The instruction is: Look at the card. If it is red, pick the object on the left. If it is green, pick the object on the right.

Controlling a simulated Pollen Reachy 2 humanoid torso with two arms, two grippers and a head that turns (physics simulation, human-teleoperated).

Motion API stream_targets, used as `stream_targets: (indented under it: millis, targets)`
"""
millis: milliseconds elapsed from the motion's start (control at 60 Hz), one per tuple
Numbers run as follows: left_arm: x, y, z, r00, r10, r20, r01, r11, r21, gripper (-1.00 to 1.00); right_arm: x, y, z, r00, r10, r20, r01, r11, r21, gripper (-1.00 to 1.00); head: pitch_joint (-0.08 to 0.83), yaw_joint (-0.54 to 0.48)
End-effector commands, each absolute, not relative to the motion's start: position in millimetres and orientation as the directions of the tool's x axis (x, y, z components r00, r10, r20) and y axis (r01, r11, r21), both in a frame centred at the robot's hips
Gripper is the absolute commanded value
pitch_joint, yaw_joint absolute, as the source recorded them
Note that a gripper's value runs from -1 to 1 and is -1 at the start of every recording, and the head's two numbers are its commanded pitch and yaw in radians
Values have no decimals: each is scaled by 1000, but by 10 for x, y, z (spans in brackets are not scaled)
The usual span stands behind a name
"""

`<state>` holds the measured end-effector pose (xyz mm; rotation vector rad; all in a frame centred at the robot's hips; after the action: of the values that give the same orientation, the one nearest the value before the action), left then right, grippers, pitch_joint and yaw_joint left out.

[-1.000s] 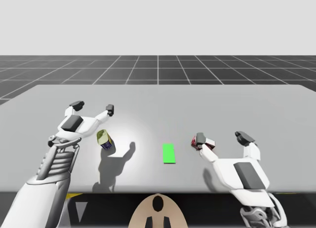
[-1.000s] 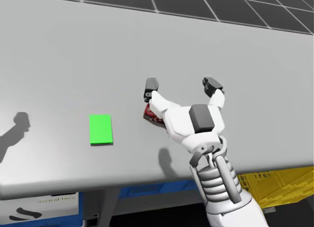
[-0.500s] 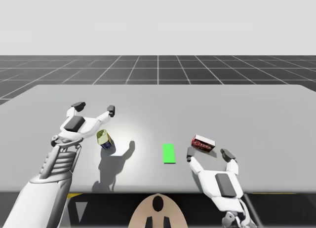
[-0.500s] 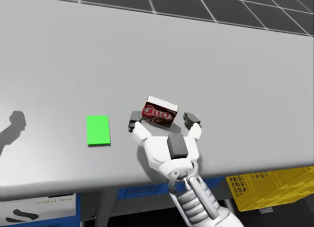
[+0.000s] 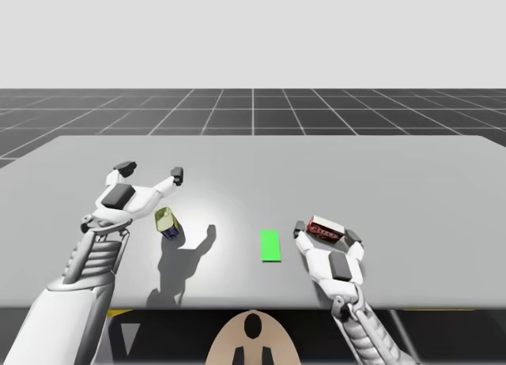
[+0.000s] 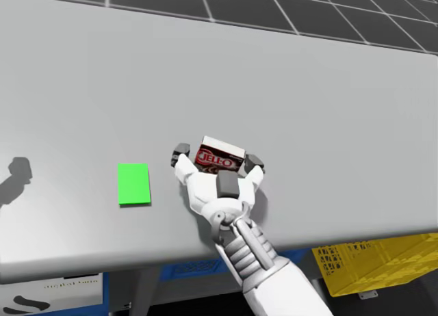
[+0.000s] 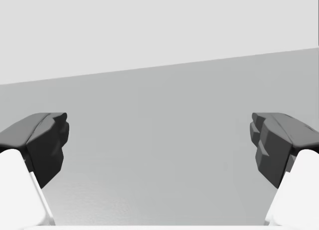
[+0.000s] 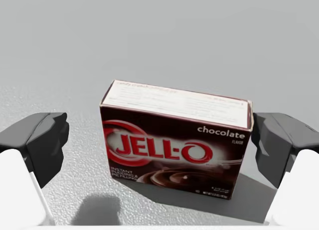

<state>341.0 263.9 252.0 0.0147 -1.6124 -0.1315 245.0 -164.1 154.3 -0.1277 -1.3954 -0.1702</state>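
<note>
Looking down on grey table (image 5: 395, 175) w/ green card (image 5: 270, 246) lying flat near front edge, approx mid. At card's 3 o'clock, just beside it: red-brown box (image 5: 324, 231), broad dark-red face turned toward R wrist cam. Holding R gripper (image 5: 325, 233) low by table w/ fingers (image 8: 40, 145) spread wide, box between them. Clear gap on box's 9 o'clock side, other finger v. close at its 3 o'clock end, so not clamped. At card's 9 o'clock, well apart: yellow-green obj (image 5: 167, 223), tilted. Hovering L gripper (image 5: 150, 171) at that obj's 11 o'clock, fingers wide apart, bare table ahead. From head cam, yellow crate (image 6: 369, 261) below table edge at box's 4 o'clock.
</note>
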Motion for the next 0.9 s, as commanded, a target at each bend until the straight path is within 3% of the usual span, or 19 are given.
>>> stream_targets:
  millis: [17,267,350,367,383,400,417,433,650,900]
  targets:
    - [3417,2632,2512,-45,-91,995,76,993,94,-1000,2613,-1320,1516,198,-184,963,240,961,134,-1000,701,-340]
    - [3414,2618,2511,-43,-90,995,81,992,93,-1000,2780,-1352,1452,227,-215,950,289,946,145,-1000,702,-346]
    - [3415,2610,2504,-41,-93,995,84,992,96,-1000,2763,-1363,1442,214,-206,955,289,947,140,-954,702,-346]
    - [3415,2608,2503,-41,-93,995,84,992,96,-1000,2759,-1367,1444,214,-212,954,292,946,144,-675,703,-346]
    - [3414,2606,2501,-40,-94,995,85,992,97,-1000,2744,-1367,1454,218,-223,950,297,943,153,-261,703,-347]
    - [3414,2604,2499,-39,-94,995,86,992,98,-1000,2740,-1367,1447,208,-213,955,299,943,146,761,702,-348]
    - [3414,2603,2499,-39,-95,995,86,991,98,-1000,2738,-1374,1445,205,-209,956,297,944,143,951,702,-348]
    - [3414,2601,2498,-39,-95,995,86,991,98,-1000,2733,-1378,1443,201,-213,956,302,942,147,1000,701,-349]
    - [3408,2593,2493,-38,-96,995,86,991,99,-1000,2723,-1378,1415,201,-211,956,297,944,146,1000,664,-357]
    - [3407,2594,2491,-37,-98,994,85,991,101,-1000,2707,-1379,1427,193,-215,957,284,946,155,1000,420,-364]
